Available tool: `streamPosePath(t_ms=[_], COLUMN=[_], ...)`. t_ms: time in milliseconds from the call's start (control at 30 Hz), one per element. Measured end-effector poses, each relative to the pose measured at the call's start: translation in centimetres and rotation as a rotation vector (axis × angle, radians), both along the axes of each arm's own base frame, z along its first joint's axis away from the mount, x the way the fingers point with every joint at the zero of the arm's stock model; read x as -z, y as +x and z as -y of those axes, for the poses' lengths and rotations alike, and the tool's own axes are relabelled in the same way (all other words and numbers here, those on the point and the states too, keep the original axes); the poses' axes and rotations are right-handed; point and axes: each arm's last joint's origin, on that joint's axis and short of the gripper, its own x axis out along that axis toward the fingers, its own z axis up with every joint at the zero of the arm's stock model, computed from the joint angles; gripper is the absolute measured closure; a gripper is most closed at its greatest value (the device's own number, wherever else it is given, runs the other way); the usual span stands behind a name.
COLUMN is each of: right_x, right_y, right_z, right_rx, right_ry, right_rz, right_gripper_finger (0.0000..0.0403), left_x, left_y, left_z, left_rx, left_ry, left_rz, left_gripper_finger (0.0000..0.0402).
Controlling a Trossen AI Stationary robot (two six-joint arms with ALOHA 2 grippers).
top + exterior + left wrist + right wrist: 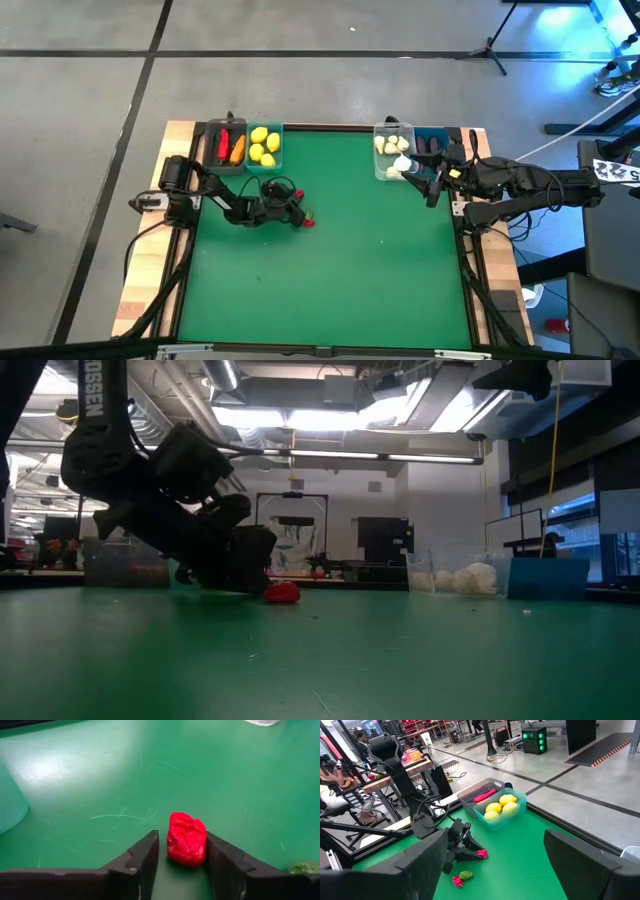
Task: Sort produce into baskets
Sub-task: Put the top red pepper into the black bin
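Left end effector (181, 856) astride upright berry (186, 839)

low in the frame, the left gripper (181, 857) sits on the green table (100, 780), its two dark fingers (142, 860) spread either side of a red berry (186, 839). a teal basket (10, 800) edges in at the left, a clear basket (262, 722) at the top right.

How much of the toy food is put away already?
Mostly done: lemons fill the teal bin, garlic the clear bin. In hand: the left end effector brackets a red berry. Left: another berry on the mat. The right end effector is open by the garlic bin.
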Motion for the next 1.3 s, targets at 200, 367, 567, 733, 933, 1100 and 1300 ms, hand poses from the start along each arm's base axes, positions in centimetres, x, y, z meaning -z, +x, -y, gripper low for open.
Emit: streamPosePath(t_ms=[200, 367, 567, 733, 933, 1100, 1300], right_x=[0.0, 0.0, 0.0, 0.0, 0.0, 0.0, 0.0], right_y=[0.0, 0.0, 0.0, 0.0, 0.0, -0.1, -0.1], right_z=[0.0, 0.0, 0.0, 0.1, 0.1, 0.2, 0.2], right_rx=[0.000, 0.000, 0.000, 0.021, 0.049, 0.051, 0.063], right_ry=[0.000, -0.002, -0.004, -0.019, -0.044, -0.048, -0.064], right_rz=[0.000, -0.001, -0.002, -0.005, -0.013, -0.015, -0.021], right_gripper_finger=[0.0072, 0.0072, 0.0072, 0.0072, 0.0072, 0.0072, 0.0072], left_x=[-0.2, -1.2, -2.7, -6.5, -12.7, -15.9, -14.7], left_y=[0.0, 0.2, 0.4, 0.2, -1.7, -4.7, -7.7], left_z=[0.0, 0.1, 0.1, -0.1, -1.6, -4.2, -7.5], left_rx=[0.005, 0.048, 0.082, 0.082, 0.046, -0.100, -0.258], left_ry=[-0.002, -0.001, -0.023, -0.020, 0.065, 0.142, 0.010], left_rz=[0.003, 0.027, 0.080, 0.232, 0.390, 0.385, 0.239], left_gripper_finger=[0.0296, 0.0313, 0.0321, 0.0322, 0.0322, 0.0321, 0.0305])
